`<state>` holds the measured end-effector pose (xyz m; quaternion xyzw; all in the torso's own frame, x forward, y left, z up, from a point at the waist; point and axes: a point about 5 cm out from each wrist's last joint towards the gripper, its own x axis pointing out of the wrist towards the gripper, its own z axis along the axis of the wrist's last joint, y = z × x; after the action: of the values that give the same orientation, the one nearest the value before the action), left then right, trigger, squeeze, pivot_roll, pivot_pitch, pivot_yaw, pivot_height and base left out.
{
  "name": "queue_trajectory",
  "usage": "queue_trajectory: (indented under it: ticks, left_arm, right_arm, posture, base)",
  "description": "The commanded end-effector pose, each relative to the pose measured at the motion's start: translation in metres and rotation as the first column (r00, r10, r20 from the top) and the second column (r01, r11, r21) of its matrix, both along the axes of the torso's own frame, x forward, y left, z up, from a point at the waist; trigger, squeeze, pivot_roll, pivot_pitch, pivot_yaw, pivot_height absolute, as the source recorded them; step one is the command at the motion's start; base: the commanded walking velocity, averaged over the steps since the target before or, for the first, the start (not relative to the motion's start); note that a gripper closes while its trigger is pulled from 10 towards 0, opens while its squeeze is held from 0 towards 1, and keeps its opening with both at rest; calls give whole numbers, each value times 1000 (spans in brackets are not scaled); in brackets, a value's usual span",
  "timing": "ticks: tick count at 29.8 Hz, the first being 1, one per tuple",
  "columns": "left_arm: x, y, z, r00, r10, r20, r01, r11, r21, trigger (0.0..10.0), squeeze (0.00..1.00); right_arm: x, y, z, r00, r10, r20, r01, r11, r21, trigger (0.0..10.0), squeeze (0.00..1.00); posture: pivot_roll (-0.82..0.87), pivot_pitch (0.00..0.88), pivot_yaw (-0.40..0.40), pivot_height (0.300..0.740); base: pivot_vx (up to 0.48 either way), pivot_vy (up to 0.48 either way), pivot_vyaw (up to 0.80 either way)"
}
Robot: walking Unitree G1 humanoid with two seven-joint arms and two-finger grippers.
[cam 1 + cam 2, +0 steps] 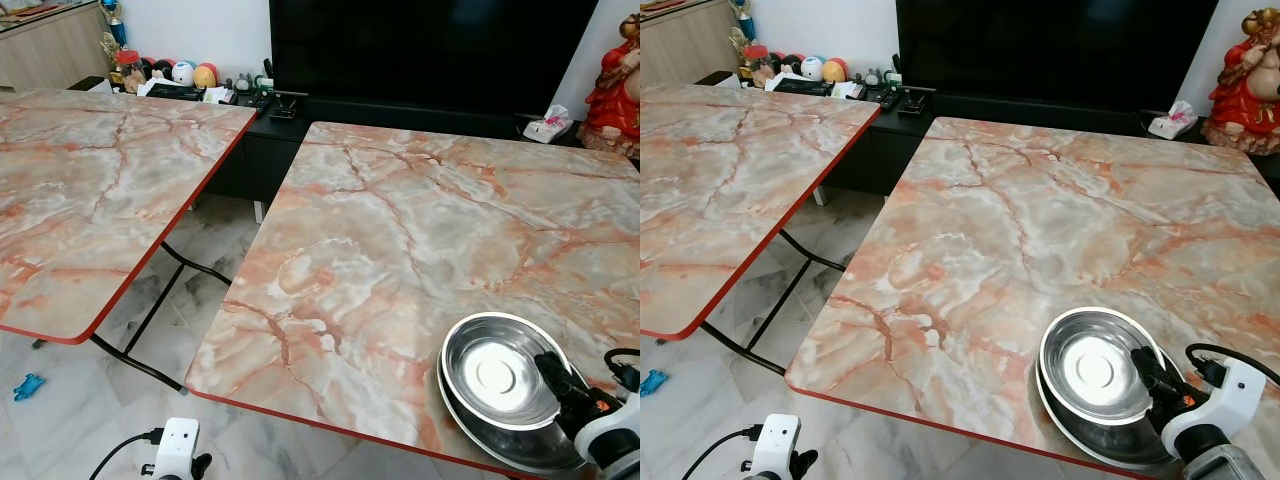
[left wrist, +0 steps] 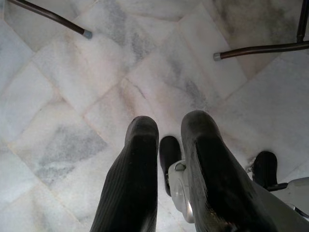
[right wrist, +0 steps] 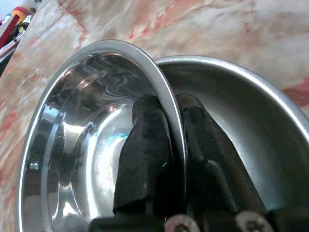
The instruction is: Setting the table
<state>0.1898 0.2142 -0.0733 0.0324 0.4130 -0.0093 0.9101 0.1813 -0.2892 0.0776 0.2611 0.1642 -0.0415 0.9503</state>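
The right gripper [image 3: 166, 108] has its two ribbed black fingers pinched tight on the thin rolled rim of the upper steel bowl [image 1: 495, 372], one finger inside the bowl and one outside. That bowl is round, shiny and mirror-smooth, tilted up at the held side, and it sits nested in a second steel bowl [image 3: 251, 130] of the same make lying flat beneath it. Both rest at the near right corner of the marble-patterned table [image 1: 400, 230], a glossy pink-and-grey top with a red edge. A second table [image 1: 90, 190] of the same pattern stands well apart to the left, on black folding legs. Beyond are a dark television [image 1: 430, 45], a red figurine [image 1: 612, 85] and small clutter. The left gripper [image 2: 169, 133] hangs over pale marble floor tiles [image 2: 72, 96], fingers slightly parted, holding nothing.
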Motion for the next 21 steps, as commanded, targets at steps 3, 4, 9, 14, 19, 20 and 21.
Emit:
queue_trajectory:
  ticks: [3,4,9,14,19,20,21]
  left_arm:
    - [-3,-1,-2,1000,-6,-24,6,1000,1,10000,0]
    - [-3,-1,-2,1000,-6,-25,6,1000,0,10000,0]
    - [-3,-1,-2,1000,-7,-26,7,1000,-1,10000,0]
    - [-3,-1,-2,1000,-7,-28,7,1000,-1,10000,0]
    - [-4,-1,-3,1000,-6,-30,6,1000,-1,10000,0]
    - [-4,-1,-3,1000,-6,-30,6,1000,-1,10000,0]
    - [-4,-1,-3,1000,-6,-31,6,1000,0,10000,0]
  right_arm:
    - [-7,-14,0,999,-46,-24,46,998,-34,10000,0]
    - [-7,-15,0,999,-46,-24,45,998,-34,10000,0]
    - [-7,-15,-1,999,-45,-26,44,998,-36,10000,427]
    - [-6,-13,-2,999,-39,-27,38,999,-34,10000,416]
    - [-5,-11,-3,999,-32,-27,31,999,-33,10000,765]
    - [-4,-11,-3,999,-31,-28,30,999,-33,10000,765]
    - [-4,-10,-3,999,-31,-28,30,999,-32,10000,757]
  posture:
    - [10,0,-10,740]
    - [10,0,-10,740]
    - [11,0,-8,740]
    - [12,0,-10,740]
    - [13,0,-10,740]
    - [14,0,-10,740]
    - [13,0,-9,740]
  base:
    - [0,0,0]
    - [0,0,0]
    - [0,0,0]
    - [0,0,0]
    - [0,0,0]
    - [0,0,0]
    - [0,0,0]
